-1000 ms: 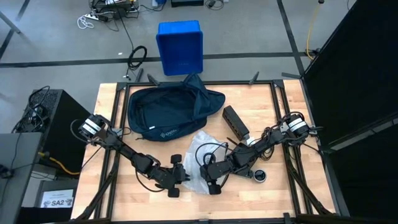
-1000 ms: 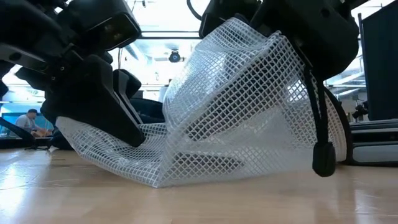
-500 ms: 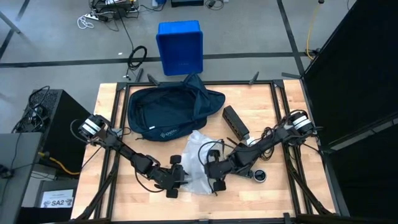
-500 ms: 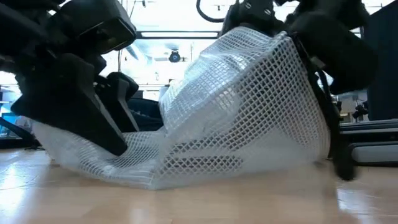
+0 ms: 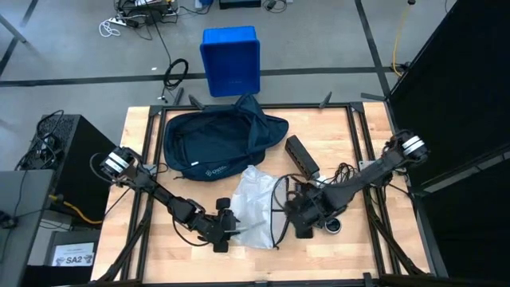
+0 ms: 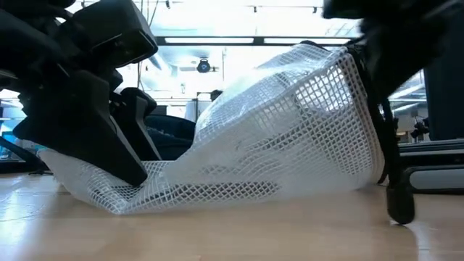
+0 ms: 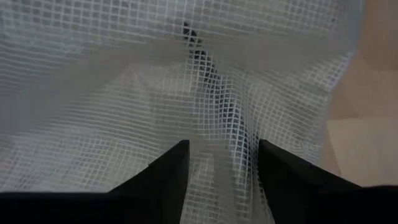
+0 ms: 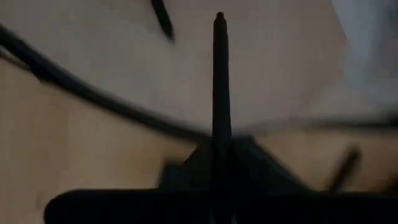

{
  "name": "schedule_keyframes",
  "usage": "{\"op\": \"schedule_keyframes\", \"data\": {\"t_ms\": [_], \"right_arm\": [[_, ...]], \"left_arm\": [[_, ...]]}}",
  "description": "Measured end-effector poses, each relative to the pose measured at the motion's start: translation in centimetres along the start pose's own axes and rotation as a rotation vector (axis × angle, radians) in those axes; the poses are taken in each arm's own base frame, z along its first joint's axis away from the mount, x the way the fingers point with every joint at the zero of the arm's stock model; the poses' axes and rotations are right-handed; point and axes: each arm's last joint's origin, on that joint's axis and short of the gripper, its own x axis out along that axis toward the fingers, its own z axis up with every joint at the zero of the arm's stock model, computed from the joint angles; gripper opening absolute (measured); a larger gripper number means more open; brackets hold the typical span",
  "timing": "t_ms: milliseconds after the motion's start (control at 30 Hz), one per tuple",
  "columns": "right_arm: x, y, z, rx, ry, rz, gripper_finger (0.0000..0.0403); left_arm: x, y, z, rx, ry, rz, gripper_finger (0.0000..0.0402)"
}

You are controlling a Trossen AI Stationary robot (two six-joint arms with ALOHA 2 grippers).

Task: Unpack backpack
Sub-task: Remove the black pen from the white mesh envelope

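The dark navy backpack [image 5: 215, 143] lies at the table's far left, untouched. Nearer, a white mesh pouch [image 5: 251, 206] rests on the table by its left end and underside; a black drawstring cord [image 5: 276, 215] runs from it. My left gripper [image 5: 231, 231] is open at the pouch's near-left end, with mesh [image 7: 217, 93] lying between and under its fingers. To the pouch's right is my right gripper [image 5: 301, 225], shut on the cord. The low view shows the pouch's right end [image 6: 341, 94] raised. My left gripper is open; its dark finger [image 6: 109, 145] stands on the pouch's flat left end [image 6: 87, 185], slanting down from the near left. Whether it presses the mesh I cannot tell. My right gripper pinches the black cord [image 8: 219, 74] between its two shut fingers, coming from above and pointing steeply down. The cord runs on past the fingertips. A loose length [image 6: 382, 138] hangs below to a toggle [image 6: 401, 210] near the table.
A black oblong box [image 5: 301, 156] lies right of the backpack, and a small round black thing [image 5: 332, 226] sits by the right gripper. A blue plastic bin [image 5: 231, 60] stands on the floor beyond the far edge. Bare wood shows at the table's far right.
My right gripper has gone up and toward the table's right edge with the cord, tipping steeper. The pouch's right end has followed it, and the pouch is stretched out longer. My left gripper has opened and let go of the mesh, whose left end now lies flatter.
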Motion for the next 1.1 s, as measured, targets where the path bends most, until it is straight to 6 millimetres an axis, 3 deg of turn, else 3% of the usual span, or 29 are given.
{"op": "schedule_keyframes", "data": {"t_ms": [467,567,733,933,1100], "right_arm": [[-7.4,-0.6,-6.6,0.24,0.187,-0.222,0.0005],[-8.0,-0.4,-8.1,0.316,0.237,-0.299,0.0005],[-7.1,0.2,-10.2,0.414,0.308,-0.314,0.0009],[-6.5,0.1,-11.7,0.417,0.332,-0.363,0.0098],[-7.1,0.3,-11.1,0.4,0.328,-0.345,0.0188]], "left_arm": [[0.0,0.0,0.0,-0.001,-0.001,0.001,0.0161],[0.0,0.0,0.0,-0.002,-0.002,0.0,0.0161],[0.0,0.0,0.1,-0.003,-0.006,-0.001,0.0161],[0.0,0.0,0.1,-0.004,-0.006,-0.001,0.0161],[0.0,0.0,0.1,-0.004,-0.007,-0.001,0.0161]]}}
